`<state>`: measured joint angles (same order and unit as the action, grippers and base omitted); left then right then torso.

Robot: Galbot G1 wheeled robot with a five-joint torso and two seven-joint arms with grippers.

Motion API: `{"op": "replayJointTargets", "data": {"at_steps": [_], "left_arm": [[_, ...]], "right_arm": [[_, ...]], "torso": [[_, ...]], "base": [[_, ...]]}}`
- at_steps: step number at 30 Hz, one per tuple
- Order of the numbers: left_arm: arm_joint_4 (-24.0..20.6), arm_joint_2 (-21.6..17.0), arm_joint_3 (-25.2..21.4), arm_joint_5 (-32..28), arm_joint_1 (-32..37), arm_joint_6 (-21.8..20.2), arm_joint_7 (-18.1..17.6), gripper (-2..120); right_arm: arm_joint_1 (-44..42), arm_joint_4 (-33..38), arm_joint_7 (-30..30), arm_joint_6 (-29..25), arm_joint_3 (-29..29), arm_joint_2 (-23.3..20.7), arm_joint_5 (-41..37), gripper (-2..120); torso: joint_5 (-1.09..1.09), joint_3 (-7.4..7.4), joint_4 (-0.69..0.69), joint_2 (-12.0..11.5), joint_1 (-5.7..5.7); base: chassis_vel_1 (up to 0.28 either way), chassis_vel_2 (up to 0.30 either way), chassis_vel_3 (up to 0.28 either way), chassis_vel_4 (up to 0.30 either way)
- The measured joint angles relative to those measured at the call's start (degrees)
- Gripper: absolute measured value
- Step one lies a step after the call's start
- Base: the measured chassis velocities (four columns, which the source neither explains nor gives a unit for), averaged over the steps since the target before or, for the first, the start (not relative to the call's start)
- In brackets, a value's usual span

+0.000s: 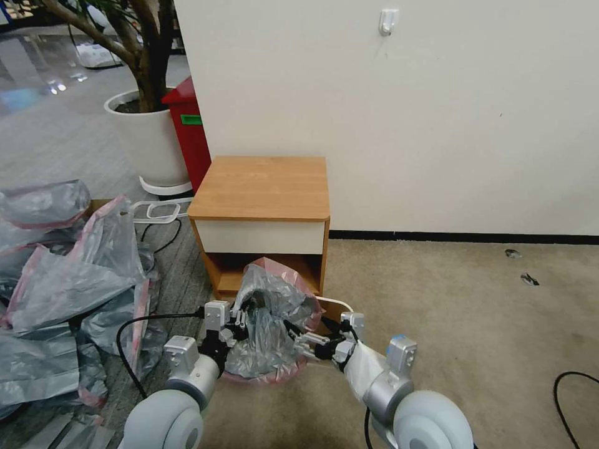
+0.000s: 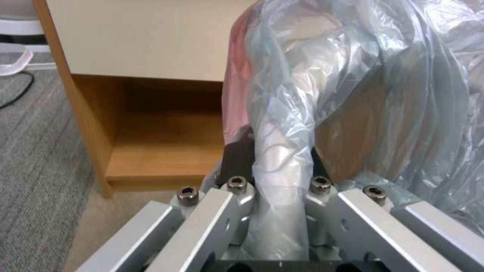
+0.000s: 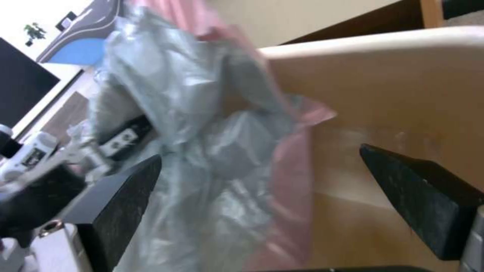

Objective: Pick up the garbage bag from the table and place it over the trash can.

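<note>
Garbage bag point(image 1: 269, 315) is off the table point(image 1: 262, 187) and bunched over the trash can point(image 3: 383, 109), not yet stretched around its rim. Left gripper point(image 2: 280, 189) pinches a fold; right gripper point(image 3: 262, 200) hangs spread around the plastic.

Head view: from high up, looking forward and down past both arms toward the bench point(image 1: 259, 187) against the white wall point(image 1: 437, 112), with floor to either side. Left wrist view: from just behind the left gripper point(image 2: 280, 166), very close, jaws pinched onto a fold of the garbage bag point(image 2: 323, 68), facing the bench's drawer front and open lower shelf point(image 2: 161, 151). Right wrist view: from behind the right gripper point(image 3: 262, 181), jaws spread wide, very close to the trash can point(image 3: 393, 105), facing across it toward the left gripper. Shared by all three: the bag; by head and left wrist: the bench front.
</note>
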<state>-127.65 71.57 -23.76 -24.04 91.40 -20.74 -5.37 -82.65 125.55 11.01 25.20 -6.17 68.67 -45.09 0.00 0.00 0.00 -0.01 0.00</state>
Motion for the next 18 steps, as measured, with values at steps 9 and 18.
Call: {"op": "replayJointTargets", "data": {"at_steps": [9,18], "left_arm": [[-0.69,0.29,-0.24,-0.12,0.27,0.34,0.14,6],[-0.91,0.45,-0.34,-0.51,0.35,0.50,0.20,6]], "right_arm": [[1.74,-1.68,-0.75,-0.10,1.75,0.97,-1.29,100],[1.44,-2.77,-5.12,-1.31,1.37,0.98,-1.87,92]], "torso": [[-0.01,0.00,0.00,0.00,0.00],[0.00,0.00,0.00,0.00,0.00]], "base": [[0.000,0.000,0.000,0.000],[0.000,0.000,0.000,0.000]]}}
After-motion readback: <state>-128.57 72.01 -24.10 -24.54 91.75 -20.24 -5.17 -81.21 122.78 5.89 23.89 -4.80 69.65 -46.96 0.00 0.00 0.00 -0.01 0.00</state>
